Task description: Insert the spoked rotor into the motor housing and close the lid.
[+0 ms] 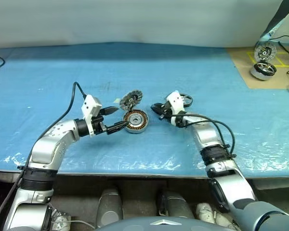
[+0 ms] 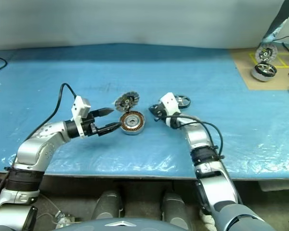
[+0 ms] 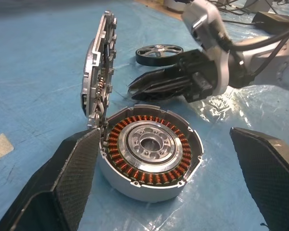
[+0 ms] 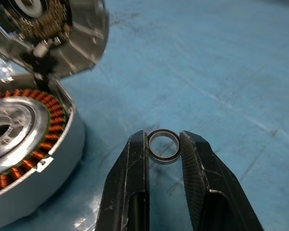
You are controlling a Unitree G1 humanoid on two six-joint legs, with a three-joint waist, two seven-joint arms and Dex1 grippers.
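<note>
Right wrist view: we see the right gripper pinching a thin ring.
Left gripper: spread wide to the left of the motor housing.
Lid: upright.
Spoked rotor: on the blue table behind the right gripper.

motor housing cut by frame edge

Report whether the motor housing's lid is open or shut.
Open. The lid stands upright on its hinge at the motor housing rim, leaving the copper coil windings exposed.
</note>
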